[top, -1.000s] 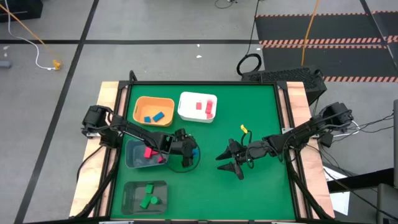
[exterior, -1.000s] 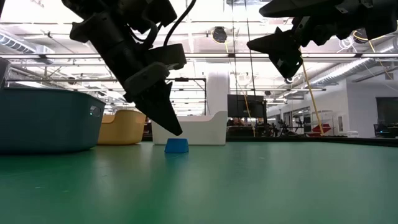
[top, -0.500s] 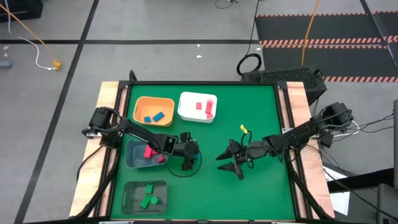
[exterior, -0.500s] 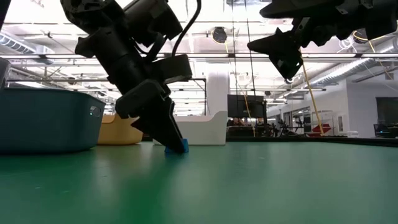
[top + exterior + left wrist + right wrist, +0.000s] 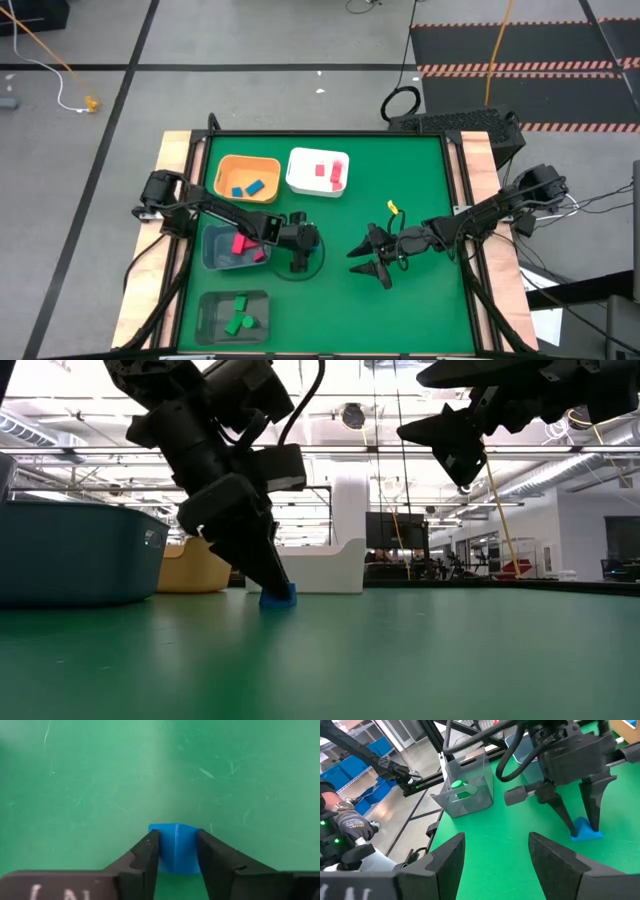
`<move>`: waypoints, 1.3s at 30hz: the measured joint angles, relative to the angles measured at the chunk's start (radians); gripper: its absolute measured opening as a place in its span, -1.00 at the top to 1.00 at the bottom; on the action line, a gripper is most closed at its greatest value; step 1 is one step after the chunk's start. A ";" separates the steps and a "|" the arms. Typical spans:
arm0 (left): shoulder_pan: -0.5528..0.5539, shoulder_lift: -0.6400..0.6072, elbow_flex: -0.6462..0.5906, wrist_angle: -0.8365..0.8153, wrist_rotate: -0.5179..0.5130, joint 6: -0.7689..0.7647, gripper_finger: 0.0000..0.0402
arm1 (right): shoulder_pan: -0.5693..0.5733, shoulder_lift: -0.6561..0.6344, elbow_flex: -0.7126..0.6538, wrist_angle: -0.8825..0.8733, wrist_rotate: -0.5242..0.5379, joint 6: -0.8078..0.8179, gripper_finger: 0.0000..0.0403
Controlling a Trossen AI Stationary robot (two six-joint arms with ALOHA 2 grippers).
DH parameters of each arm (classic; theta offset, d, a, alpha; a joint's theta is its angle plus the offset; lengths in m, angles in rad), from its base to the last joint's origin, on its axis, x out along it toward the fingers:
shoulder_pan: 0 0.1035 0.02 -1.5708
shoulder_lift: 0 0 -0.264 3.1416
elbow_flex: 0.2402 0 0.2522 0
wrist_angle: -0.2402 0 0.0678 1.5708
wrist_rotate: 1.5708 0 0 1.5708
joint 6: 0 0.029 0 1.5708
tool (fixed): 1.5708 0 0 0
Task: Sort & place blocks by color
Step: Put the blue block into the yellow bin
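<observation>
A small blue block (image 5: 175, 845) rests on the green table mat (image 5: 400, 170) just right of the blue-grey bin (image 5: 212, 262). My left gripper (image 5: 300, 263) is down at the mat and shut on the block, also seen in the low view (image 5: 280, 597). My right gripper (image 5: 372, 262) hangs open above the mat to the right of it, holding nothing; it shows high up in the low view (image 5: 455, 452). Other blocks lie in the bins. My left gripper pinches the blue block by two opposite sides (image 5: 162, 849) between its two fingers (image 5: 146, 855). The fingers come from above, slanting down toward the right. The block's underside sits on the mat (image 5: 282, 604).
Along the far edge stand an orange bin (image 5: 247, 160) with blue blocks and a white bin (image 5: 318, 185) with red and pink ones. The blue-grey bin holds pink blocks, and a grey bin (image 5: 212, 318) near the front holds green ones. A small yellow thing (image 5: 393, 208) is on my right gripper's cable.
My left gripper has come down and a little toward the table's near edge, onto the blue block, and has taken hold of it. The block has stayed on the mat, nudged slightly sideways. My right arm has kept still.
</observation>
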 joint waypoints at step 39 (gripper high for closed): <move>0.003 -0.051 -0.008 0.147 0.199 0.306 -0.41 | 0.000 0.000 0.000 0.000 0.000 0.000 -0.04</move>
